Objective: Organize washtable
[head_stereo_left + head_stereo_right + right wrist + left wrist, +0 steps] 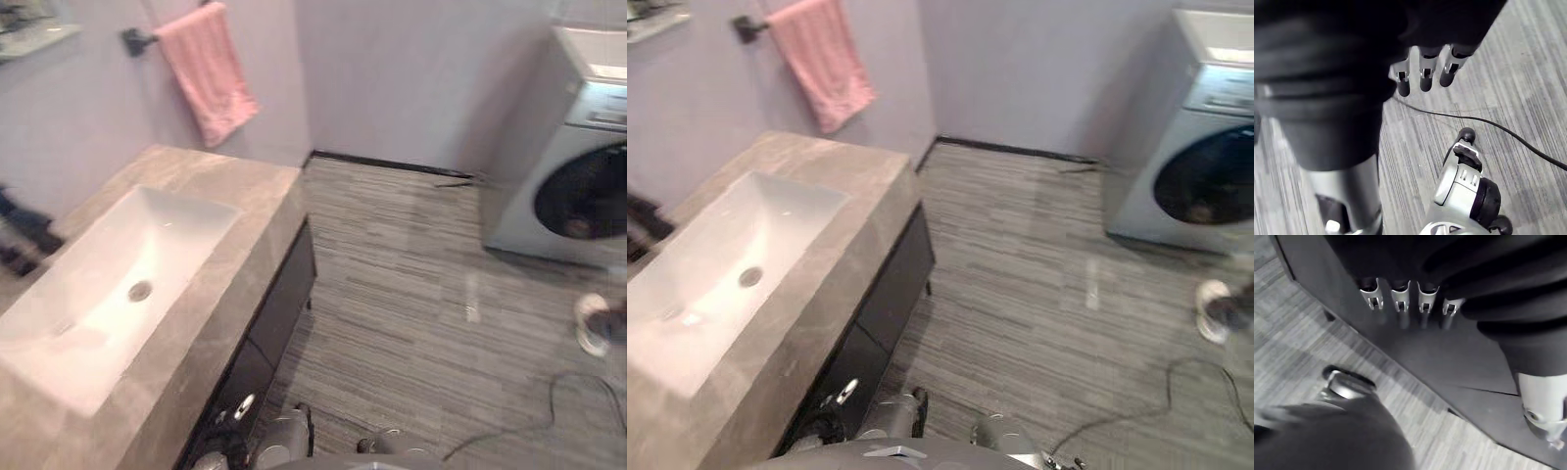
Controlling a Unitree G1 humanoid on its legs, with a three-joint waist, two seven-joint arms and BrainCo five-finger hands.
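Observation:
The washtable is a grey stone counter (245, 245) with a white rectangular sink (181, 225) sunk into it, standing at the left over a dark cabinet (284, 299). The basin and the counter top around it look bare. A dark shape (24, 235) sits at the counter's far left edge; I cannot tell what it is. My left hand (1400, 303) hangs low beside the dark cabinet front (1425, 357), fingers straight and holding nothing. Over the striped floor hangs my right hand (1422, 73), its fingers also straight and empty.
A pink towel (206, 69) hangs from a dark bar on the wall above the counter's far end. A small shelf (34, 34) is at the top left. A washing machine (578, 186) stands at the right, with a person's shoe (593, 323) on the floor nearby.

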